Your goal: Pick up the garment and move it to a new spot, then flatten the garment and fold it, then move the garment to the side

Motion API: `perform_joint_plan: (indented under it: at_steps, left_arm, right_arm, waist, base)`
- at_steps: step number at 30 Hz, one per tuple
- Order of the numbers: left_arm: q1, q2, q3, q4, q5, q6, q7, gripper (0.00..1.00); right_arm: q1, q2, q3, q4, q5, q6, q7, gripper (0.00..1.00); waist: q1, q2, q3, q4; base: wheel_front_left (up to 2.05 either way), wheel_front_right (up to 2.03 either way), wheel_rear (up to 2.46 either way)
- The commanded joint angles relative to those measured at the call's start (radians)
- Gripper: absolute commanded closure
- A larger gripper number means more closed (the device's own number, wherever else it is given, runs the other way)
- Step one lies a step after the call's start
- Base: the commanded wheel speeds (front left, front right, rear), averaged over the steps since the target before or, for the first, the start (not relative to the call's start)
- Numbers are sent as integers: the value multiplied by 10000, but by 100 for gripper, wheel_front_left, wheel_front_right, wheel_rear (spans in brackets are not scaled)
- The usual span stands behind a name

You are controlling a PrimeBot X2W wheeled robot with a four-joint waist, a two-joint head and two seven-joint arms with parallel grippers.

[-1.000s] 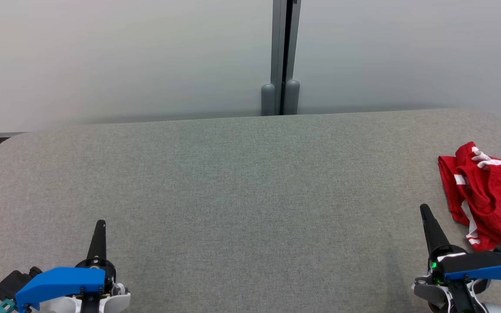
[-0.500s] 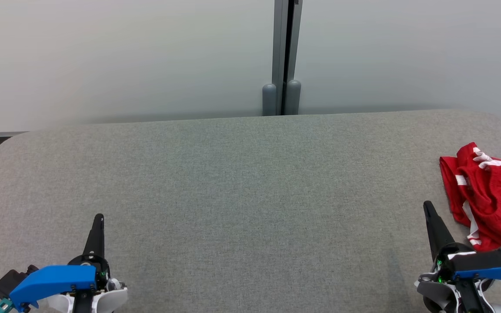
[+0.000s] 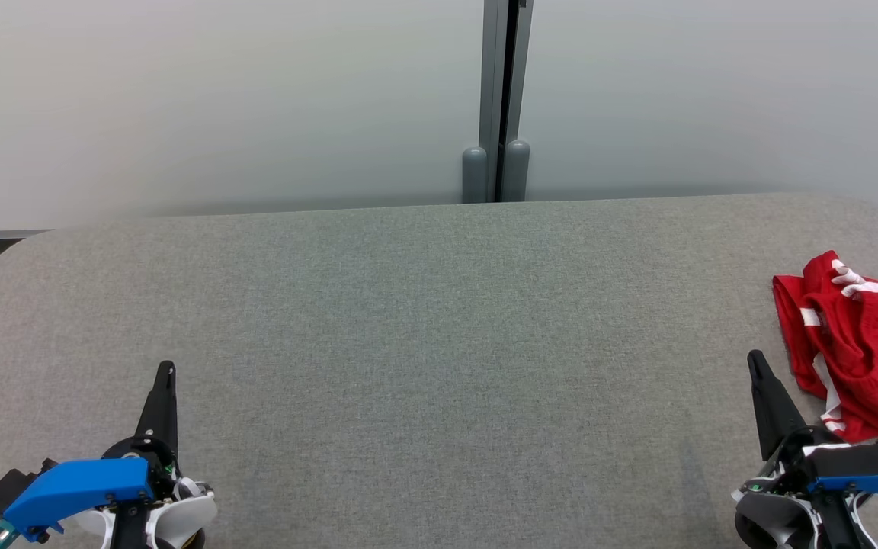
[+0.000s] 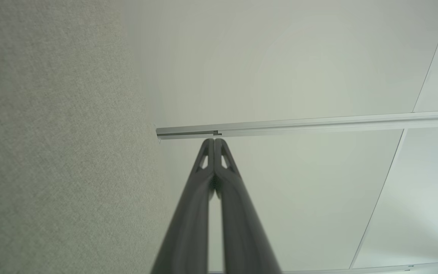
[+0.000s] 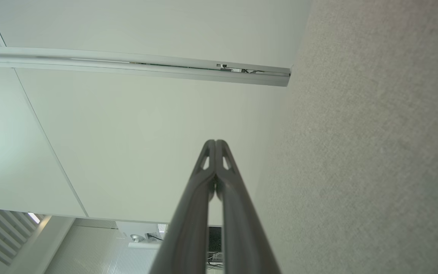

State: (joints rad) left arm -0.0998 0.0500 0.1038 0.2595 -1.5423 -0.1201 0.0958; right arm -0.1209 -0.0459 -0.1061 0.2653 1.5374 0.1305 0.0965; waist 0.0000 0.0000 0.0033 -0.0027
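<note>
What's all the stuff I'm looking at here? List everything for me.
garment: one, red with white stripes, crumpled at the table's right edge
table: one, grey fabric top, across the head view
wall panels: two, pale, behind the table
post: one, grey, between the panels
left tool: one, dark fingers shut, near left over the table
right tool: one, dark fingers shut, near right, just left of the garment

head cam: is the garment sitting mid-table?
No, the red garment lies bunched at the far right of the grey table, partly cut off by the picture's edge.
</note>
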Motion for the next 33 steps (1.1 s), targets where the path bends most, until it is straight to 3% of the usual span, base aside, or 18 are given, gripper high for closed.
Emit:
perform_joint_plan:
  at_steps: [1,11,33]
  left_arm:
    - [-105,4,43,-70,-149,-64,57,100]
    - [-134,3,125,-189,-761,-168,222,100]
    - [-133,3,120,-183,-723,-136,217,100]
  right_arm:
    - [118,-71,-43,-108,158,4,48,100]
    - [212,-75,-106,-256,811,4,220,100]
    - [199,-75,-100,-248,769,4,209,100]
  waist:
    - [0,0,0,2]
    - [0,0,-3,27]
    - [0,0,-2,27]
  base:
    - [0,0,0]
    - [0,0,0]
    - [0,0,0]
